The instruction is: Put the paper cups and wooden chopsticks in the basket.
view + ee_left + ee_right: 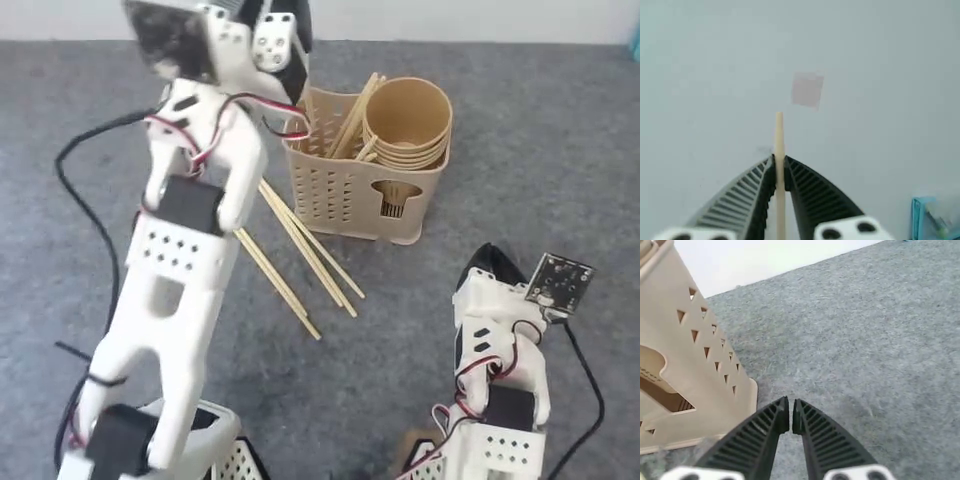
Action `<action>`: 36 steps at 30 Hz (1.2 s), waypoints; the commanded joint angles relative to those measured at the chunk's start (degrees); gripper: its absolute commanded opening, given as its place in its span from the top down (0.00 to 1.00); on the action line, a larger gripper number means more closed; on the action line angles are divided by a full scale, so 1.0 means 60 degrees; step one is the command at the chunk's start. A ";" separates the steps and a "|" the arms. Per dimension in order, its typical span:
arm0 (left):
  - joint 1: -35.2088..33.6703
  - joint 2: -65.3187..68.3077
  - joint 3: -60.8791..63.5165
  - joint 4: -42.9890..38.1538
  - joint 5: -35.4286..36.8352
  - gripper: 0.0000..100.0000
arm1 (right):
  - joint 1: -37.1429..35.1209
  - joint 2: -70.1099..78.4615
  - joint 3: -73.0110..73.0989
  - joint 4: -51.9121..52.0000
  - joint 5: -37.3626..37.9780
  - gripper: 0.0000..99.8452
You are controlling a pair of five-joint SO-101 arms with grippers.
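Observation:
A beige perforated basket (340,190) stands on the grey carpet. It holds a stack of paper cups (408,122) and a few wooden chopsticks (355,115) leaning inside. Several more chopsticks (300,255) lie on the carpet to its left. My left gripper (283,42) is raised above the basket's back left corner. In the left wrist view this gripper (779,161) is shut on a single chopstick (779,135) that sticks out past the fingertips. My right gripper (790,407) is shut with nothing in it, low over the carpet beside the basket wall (690,350).
The left arm's white body (180,260) lies over part of the loose chopsticks. A black cable (85,210) runs along the carpet at the left. Open carpet lies to the right of the basket and in front of it.

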 commanded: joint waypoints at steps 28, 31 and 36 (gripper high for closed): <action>-0.3883 -0.3736 0.5179 0.7106 0.1275 0.81 | -0.0608 0.0037 0.0132 0.0945 0.0733 0.97; -0.4337 -0.3795 0.6791 0.5905 0.1817 0.81 | -0.0974 0.0022 -0.0073 0.1575 0.1187 0.97; -0.4381 -0.3209 0.8491 0.3912 0.2168 0.81 | -0.2689 0.0022 -0.1011 0.3392 0.1846 0.97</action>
